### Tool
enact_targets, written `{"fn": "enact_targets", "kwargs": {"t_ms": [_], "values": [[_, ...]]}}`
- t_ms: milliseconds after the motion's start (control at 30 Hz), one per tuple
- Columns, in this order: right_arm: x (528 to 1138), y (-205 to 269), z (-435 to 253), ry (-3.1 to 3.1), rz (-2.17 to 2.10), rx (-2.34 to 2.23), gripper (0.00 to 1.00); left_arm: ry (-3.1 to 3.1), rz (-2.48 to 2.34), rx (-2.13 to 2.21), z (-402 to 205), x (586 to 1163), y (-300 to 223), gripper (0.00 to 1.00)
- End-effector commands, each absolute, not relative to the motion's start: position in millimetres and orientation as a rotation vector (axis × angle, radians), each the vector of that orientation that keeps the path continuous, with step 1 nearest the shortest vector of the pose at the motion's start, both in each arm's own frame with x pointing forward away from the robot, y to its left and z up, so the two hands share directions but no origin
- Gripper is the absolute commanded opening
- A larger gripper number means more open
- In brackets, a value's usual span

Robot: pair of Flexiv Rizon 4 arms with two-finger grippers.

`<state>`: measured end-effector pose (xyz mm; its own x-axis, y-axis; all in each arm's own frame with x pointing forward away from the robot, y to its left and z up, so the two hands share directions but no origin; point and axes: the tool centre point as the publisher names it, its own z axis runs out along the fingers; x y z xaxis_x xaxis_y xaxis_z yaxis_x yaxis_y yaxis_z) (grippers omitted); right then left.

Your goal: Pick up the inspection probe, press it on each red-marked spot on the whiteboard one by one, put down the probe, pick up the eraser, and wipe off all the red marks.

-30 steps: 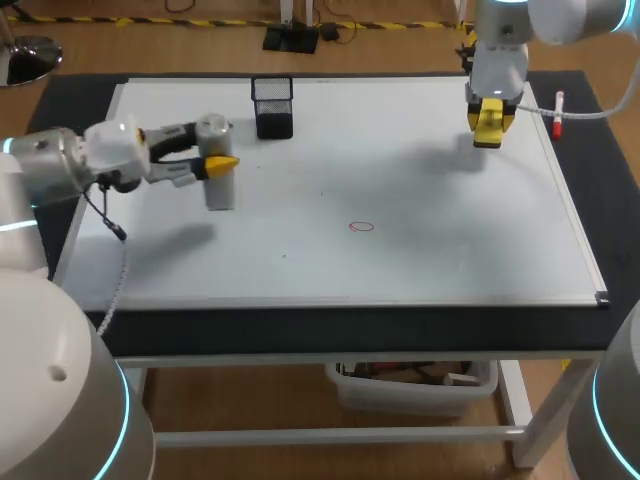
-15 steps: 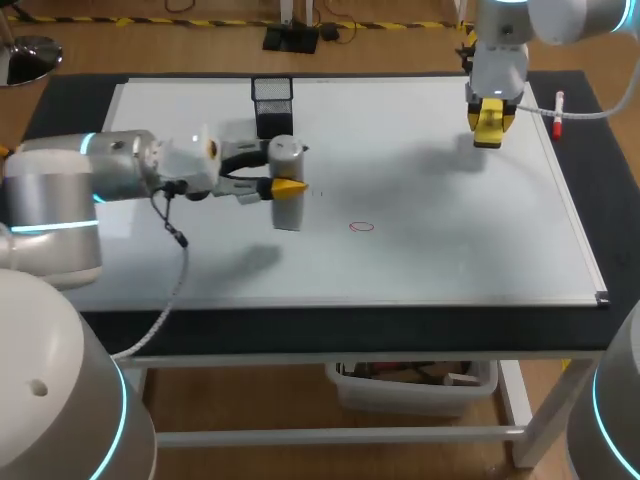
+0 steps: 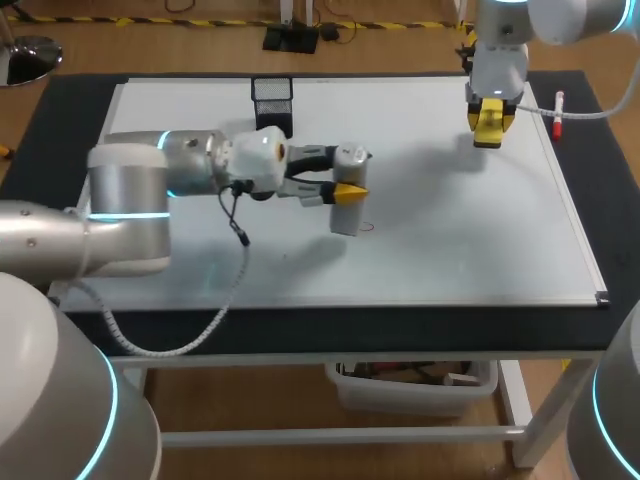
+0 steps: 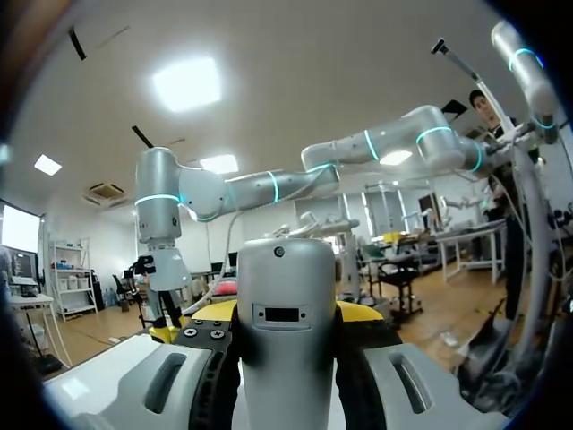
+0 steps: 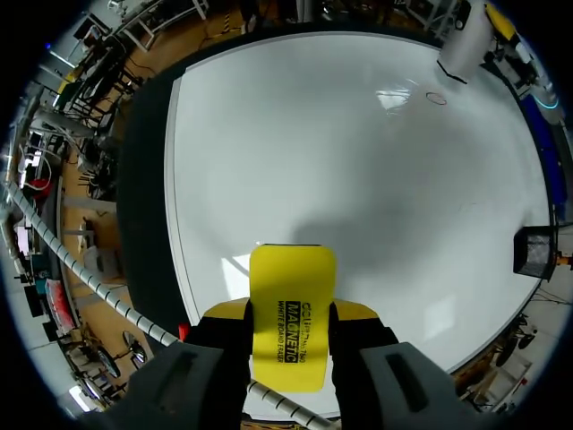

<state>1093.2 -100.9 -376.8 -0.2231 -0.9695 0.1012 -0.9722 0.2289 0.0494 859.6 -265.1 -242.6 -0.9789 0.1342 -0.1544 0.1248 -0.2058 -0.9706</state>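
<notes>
- Head view: the left jaws clamp the grey cylindrical inspection probe (image 3: 345, 208) upright over the middle of the whiteboard (image 3: 450, 240), its foot just beside the small red ring mark (image 3: 362, 227).
- The right jaws grip the yellow block eraser (image 5: 291, 309) above the whiteboard's far right corner.

A table (image 3: 300, 332) with a black top and white legs (image 3: 530, 420) fills the scene; 1 clear plastic bin (image 3: 410, 392) sits beneath its near edge, right of center.
</notes>
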Motion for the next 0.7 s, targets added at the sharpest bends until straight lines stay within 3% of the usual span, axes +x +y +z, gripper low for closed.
{"fn": "enact_targets", "kwargs": {"t_ms": [33, 700], "values": [[1093, -102, -375, -2.370, 0.040, 1.886, 0.00, -1.951, 2.406, -0.356, -247, 869, -286, 0.00], [1093, -102, -375, -2.370, 0.040, 1.886, 0.00, -1.995, 2.372, -0.312, -272, 891, -298, 0.00]]}}
